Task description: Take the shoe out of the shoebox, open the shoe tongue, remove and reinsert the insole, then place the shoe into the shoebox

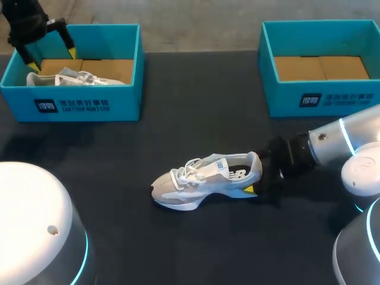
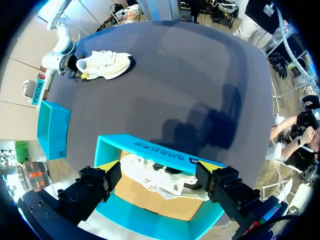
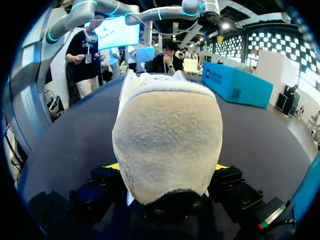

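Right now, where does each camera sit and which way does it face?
Head view: fixed above and behind, looking down on the table; left pincer over the left shoebox, right pincer at the heel of the loose shoe.
Left wrist view: on the left arm, looking down into that shoebox at the boxed shoe; its open fingers show.
Right wrist view: on the right arm, looking along the table at that heel between its fingers.
Shared: all three show the loose shoe.
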Controlling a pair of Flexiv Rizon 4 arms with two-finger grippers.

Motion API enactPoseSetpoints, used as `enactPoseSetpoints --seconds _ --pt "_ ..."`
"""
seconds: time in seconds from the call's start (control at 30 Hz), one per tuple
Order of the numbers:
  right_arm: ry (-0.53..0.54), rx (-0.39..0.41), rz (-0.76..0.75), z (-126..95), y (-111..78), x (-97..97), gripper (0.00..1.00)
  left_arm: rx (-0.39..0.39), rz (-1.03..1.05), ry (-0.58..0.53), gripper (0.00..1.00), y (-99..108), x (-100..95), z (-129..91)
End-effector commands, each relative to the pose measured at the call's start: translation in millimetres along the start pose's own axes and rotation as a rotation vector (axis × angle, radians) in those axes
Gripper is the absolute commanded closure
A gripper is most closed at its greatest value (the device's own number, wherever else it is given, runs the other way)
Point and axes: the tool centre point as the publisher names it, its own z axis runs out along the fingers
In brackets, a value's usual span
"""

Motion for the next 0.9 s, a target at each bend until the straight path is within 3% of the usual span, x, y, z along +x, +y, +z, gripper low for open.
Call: enactPoseSetpoints --seconds 0.03,0.9 --pt "-0.008 -0.003 0.0 4.1 2.3 4.9 1.0 0.0 0.001 0.001 0.0 0.3 0.0 -0.1" --pt "-0.065 0.006 0.024 8.7 3.6 5.2 1.0 0.0 0.001 0.001 0.0 0.3 0.0 -0.1"
